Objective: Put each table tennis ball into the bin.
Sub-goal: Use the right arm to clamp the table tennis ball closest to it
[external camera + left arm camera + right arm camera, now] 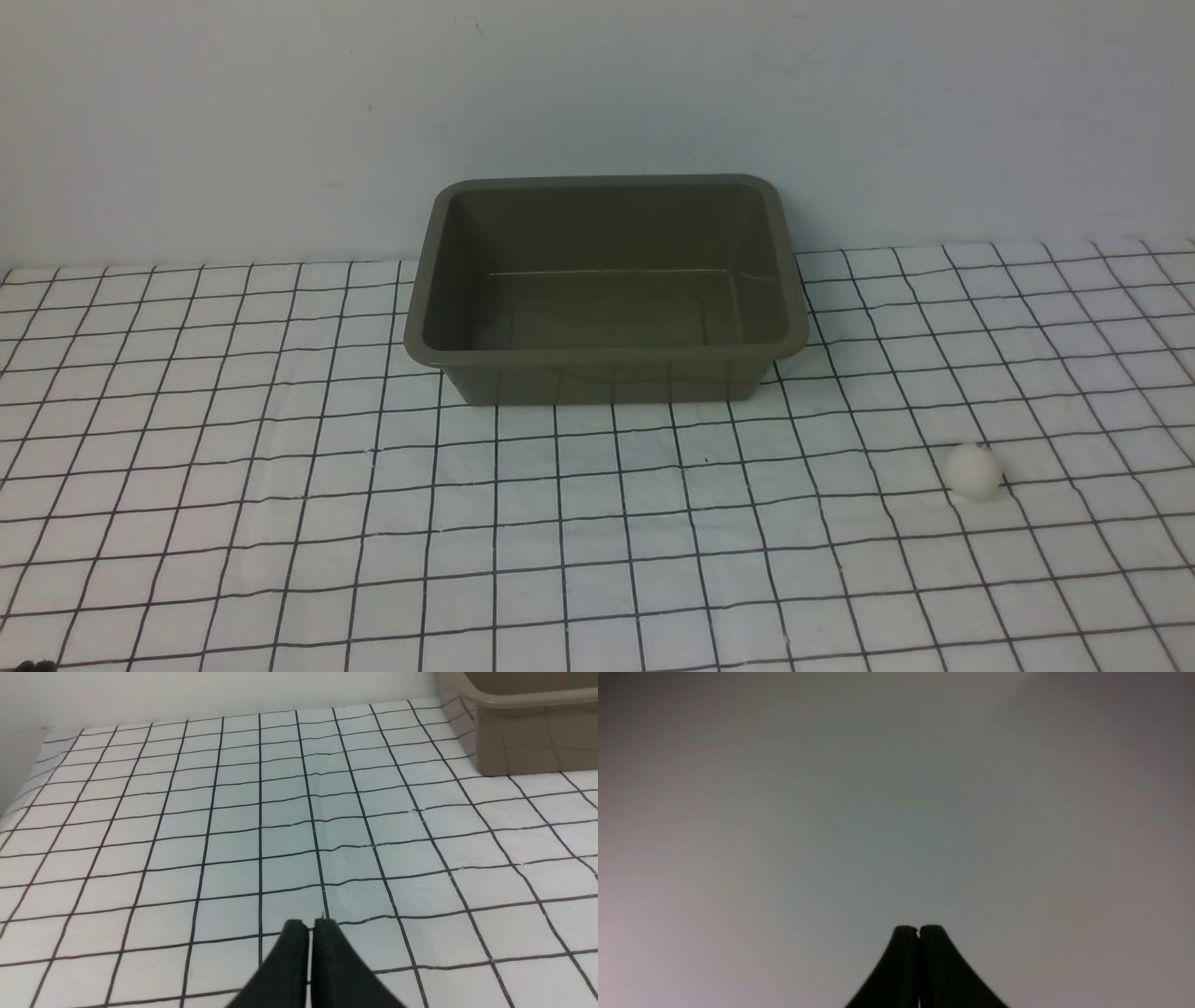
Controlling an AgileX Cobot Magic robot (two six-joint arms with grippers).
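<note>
The olive-brown bin [607, 353] stands at the back middle of the gridded cloth, and nothing shows inside it. One white table tennis ball [973, 472] lies on the cloth to the front right of the bin. My left gripper [310, 924] is shut and empty, low over the cloth, with a corner of the bin [528, 742] far ahead of it. My right gripper [918, 929] is shut and empty, facing a plain grey surface. Only a bit of my left gripper shows in the front view.
A white cloth with a black grid [280, 523] covers the table up to a pale wall [233, 121] behind the bin. A small dark bit of my left gripper shows at the front left corner of the front view.
</note>
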